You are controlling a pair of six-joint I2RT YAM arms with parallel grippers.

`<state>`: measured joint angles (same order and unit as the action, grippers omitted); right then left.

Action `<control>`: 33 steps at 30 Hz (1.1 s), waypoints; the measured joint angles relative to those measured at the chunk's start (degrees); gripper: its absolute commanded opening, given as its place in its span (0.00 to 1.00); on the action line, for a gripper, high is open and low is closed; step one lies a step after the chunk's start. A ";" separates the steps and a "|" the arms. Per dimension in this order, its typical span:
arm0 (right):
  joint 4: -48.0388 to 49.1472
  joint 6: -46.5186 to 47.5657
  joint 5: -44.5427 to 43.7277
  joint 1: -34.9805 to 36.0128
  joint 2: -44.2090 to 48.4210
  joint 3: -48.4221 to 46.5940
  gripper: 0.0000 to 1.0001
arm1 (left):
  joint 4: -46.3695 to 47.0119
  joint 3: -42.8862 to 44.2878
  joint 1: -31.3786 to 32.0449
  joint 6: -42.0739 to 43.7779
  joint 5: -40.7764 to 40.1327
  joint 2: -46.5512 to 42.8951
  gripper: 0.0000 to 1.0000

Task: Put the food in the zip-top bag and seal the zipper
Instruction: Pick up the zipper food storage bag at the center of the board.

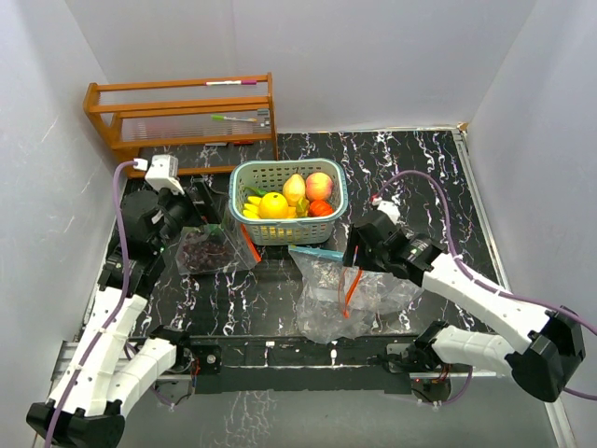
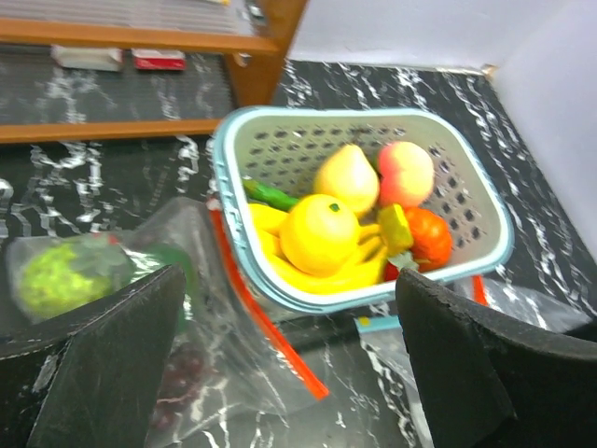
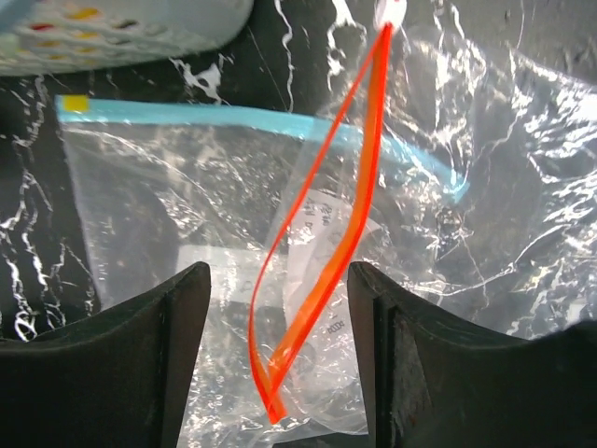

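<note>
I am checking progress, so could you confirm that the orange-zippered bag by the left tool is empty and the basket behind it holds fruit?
Not quite: that bag is not empty. The left wrist view shows a lime-green fruit and purple grapes inside it. The basket behind it does hold fruit.

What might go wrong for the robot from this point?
The right claw hangs over two overlapping clear bags, the blue-zip bag and the orange-zip bag; it might pinch both layers. The fruit bag under the open left claw lies right beside the basket; tugging it could shift the basket.
</note>
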<state>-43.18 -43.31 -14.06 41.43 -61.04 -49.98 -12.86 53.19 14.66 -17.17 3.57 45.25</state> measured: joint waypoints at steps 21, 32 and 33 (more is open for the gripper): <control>6.95 -9.07 1.60 -0.24 -2.89 12.37 0.50 | 3.56 -2.62 1.40 -4.17 27.23 3.76 0.80; 12.22 -9.46 1.77 -0.26 -6.10 14.67 0.18 | 3.21 -2.62 3.19 -4.55 31.82 5.40 0.79; 12.37 -9.38 1.73 -0.26 -6.10 14.75 0.15 | 3.34 -2.64 3.26 -4.68 32.13 5.40 0.79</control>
<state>-30.81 -52.69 -12.34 41.17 -67.13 -35.22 -9.52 50.54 17.91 -21.85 35.70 50.65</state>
